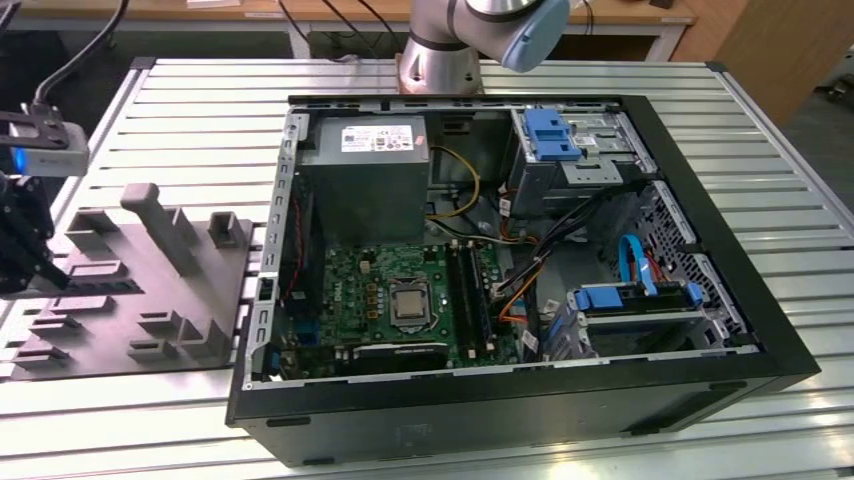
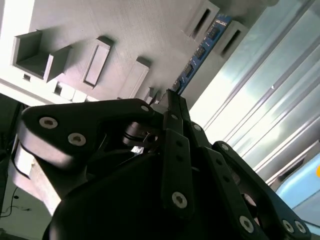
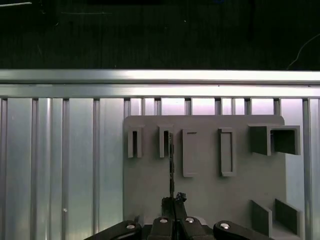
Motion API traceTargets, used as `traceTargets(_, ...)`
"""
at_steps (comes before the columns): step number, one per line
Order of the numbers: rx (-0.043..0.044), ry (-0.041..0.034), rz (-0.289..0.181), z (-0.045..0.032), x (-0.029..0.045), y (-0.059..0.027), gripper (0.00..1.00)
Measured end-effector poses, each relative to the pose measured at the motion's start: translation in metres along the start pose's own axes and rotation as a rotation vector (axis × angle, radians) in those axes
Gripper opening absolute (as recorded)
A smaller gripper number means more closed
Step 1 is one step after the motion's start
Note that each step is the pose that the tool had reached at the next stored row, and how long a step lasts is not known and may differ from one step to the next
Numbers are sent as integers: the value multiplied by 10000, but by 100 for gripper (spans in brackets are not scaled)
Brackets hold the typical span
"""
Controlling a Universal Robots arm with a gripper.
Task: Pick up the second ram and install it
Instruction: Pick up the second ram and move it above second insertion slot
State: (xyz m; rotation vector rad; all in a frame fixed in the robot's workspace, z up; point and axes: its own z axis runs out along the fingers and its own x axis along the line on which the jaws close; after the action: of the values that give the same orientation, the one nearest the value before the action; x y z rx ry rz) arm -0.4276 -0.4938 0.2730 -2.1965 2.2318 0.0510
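Note:
The second ram (image 2: pixel 201 54) is a narrow blue-green stick held above the grey fixture tray (image 1: pixel 160 330). In the first wrist view it shows edge-on as a thin dark line (image 3: pixel 171 165) running down to the fingers. My gripper (image 2: pixel 170 95) is shut on one end of the stick, its black fingers pressed together around it (image 3: pixel 173 200). In the exterior view the gripper (image 1: pixel 38 285) hangs over the tray's side at the exterior view's left.
An open computer case (image 1: pixel 534 410) lies at the exterior view's right of the tray. Inside are the green motherboard (image 1: pixel 360 290) with its silver socket (image 1: pixel 407 302), a power supply (image 1: pixel 363 170), cables and blue drive brackets (image 1: pixel 550 135). Everything rests on a slatted aluminium table (image 1: pixel 200 110).

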Motion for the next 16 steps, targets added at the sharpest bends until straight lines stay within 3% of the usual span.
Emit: traceTargets(16,1,-6,0,-570,-17,9,11)
